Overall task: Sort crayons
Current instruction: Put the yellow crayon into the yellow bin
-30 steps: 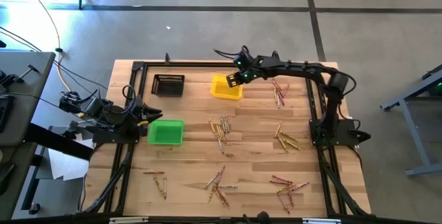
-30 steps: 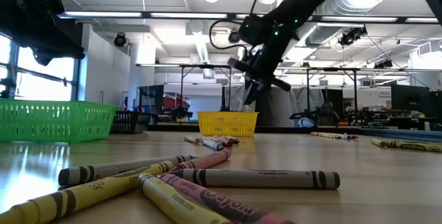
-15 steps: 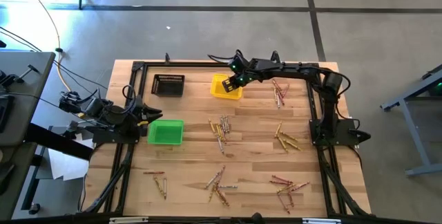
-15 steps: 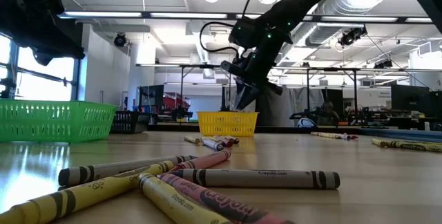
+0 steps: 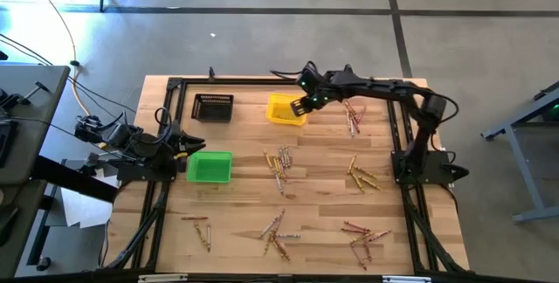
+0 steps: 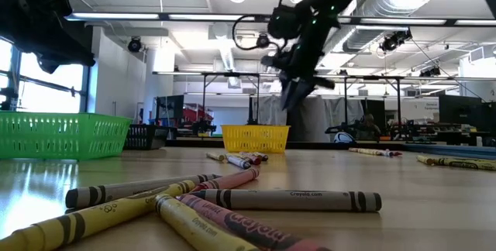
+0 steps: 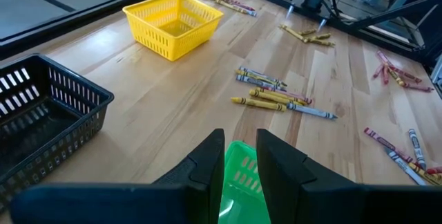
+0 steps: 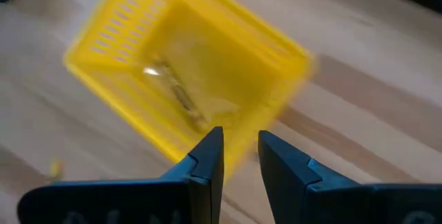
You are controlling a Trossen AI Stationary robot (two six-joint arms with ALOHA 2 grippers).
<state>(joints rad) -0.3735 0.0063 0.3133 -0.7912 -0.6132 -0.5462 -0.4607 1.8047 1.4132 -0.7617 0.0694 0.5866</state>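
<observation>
My right gripper (image 5: 299, 104) (image 6: 295, 104) hangs open over the right part of the yellow bin (image 5: 285, 110) (image 8: 186, 72), its fingers pointing steeply down with nothing between them (image 8: 240, 144). One yellow-gold crayon (image 8: 176, 94) lies on the bin's floor. Other crayons lie in loose groups on the wooden table, at the middle (image 5: 279, 162), far right (image 5: 354, 115), right (image 5: 362, 176) and near edge (image 5: 278, 229). My left gripper (image 5: 190, 143) (image 7: 239, 148) waits at the table's left, open, just above the green bin (image 5: 210, 167).
A black bin (image 5: 213, 107) stands left of the yellow one, by the far edge. More crayon groups lie near the front at the left (image 5: 203, 229) and right (image 5: 362, 235). A black frame (image 5: 175, 82) runs round the table top. Bare wood shows between the bins and the crayon groups.
My right gripper dipped toward the yellow bin, then rose and drew a little toward the table's right edge, still over the bin. My left arm has kept still.
</observation>
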